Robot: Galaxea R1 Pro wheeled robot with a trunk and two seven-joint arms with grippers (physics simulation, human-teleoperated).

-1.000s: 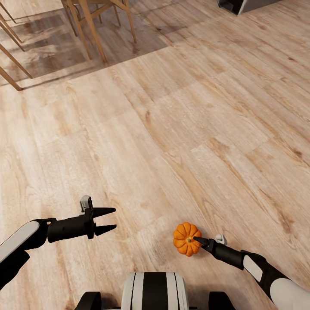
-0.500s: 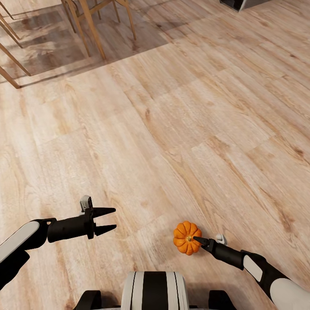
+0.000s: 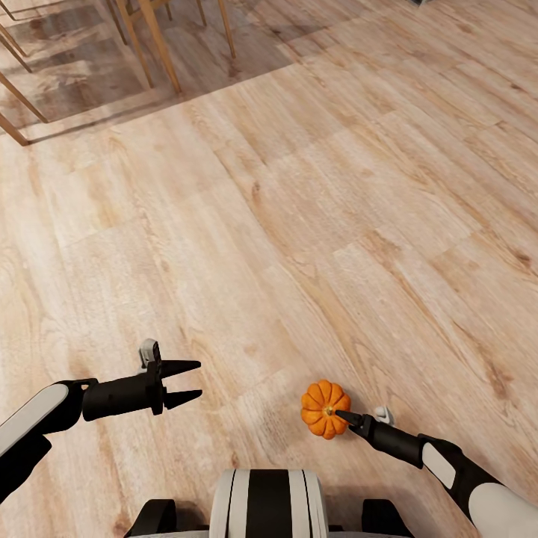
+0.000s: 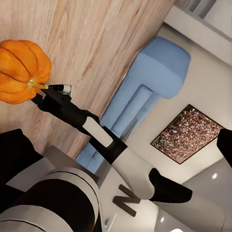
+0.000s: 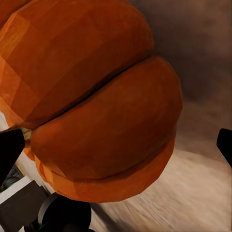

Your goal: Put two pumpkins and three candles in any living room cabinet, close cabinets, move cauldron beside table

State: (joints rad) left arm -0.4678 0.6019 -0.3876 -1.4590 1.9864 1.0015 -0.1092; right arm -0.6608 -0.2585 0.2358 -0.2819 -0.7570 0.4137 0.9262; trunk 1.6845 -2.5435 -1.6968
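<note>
Looking from the head view, the right tool (image 3: 338,415) is clamped on the orange pumpkin (image 3: 320,407) above the wooden floor (image 3: 299,224); the left tool (image 3: 196,381) hangs with fingers apart, holding nothing. Left wrist view: pumpkin (image 4: 21,70) at the right tool's tip, blue sofa (image 4: 150,92) behind. Right wrist view: pumpkin (image 5: 101,106) close up.

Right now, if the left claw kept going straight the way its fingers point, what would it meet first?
Probably the small ribbed bright-orange pumpkin held in the right claw. The open left claw points across toward it in the head view, with nothing between them. Depth is unclear, so it might pass just beside it.
</note>
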